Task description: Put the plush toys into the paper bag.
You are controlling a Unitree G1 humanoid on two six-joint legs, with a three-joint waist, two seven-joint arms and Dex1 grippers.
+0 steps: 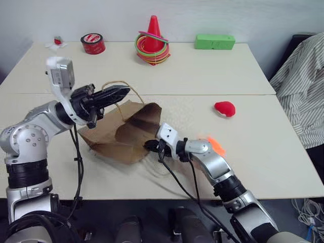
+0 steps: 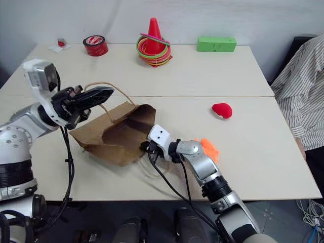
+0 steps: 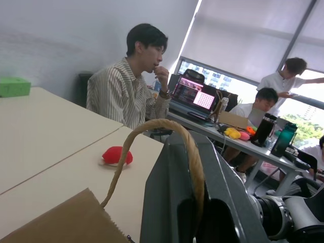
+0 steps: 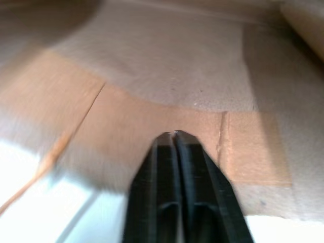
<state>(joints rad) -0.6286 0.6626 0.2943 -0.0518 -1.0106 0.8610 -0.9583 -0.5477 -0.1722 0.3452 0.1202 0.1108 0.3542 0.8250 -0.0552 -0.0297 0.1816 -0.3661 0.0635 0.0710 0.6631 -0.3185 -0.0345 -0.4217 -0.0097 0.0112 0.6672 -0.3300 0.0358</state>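
Note:
The brown paper bag (image 1: 119, 135) lies on its side on the near table, its mouth facing right. My left gripper (image 1: 124, 91) hangs above the bag's left end, shut on its cord handle (image 3: 152, 126), which loops over the fingers. My right gripper (image 1: 150, 147) is at the bag's mouth. In the right wrist view its fingers (image 4: 190, 167) are pressed together, with nothing between them, against the brown paper inside. The orange plush toy (image 1: 217, 146) lies on the table just behind my right forearm, partly hidden. The red plush toy (image 1: 225, 108) sits farther right on the table.
On the far table stand a red tape roll (image 1: 93, 43), a red cone with rings (image 1: 153, 43) and a green block (image 1: 215, 41). A person in a striped shirt (image 1: 304, 86) sits at the table's right edge. A seam runs between the two tables.

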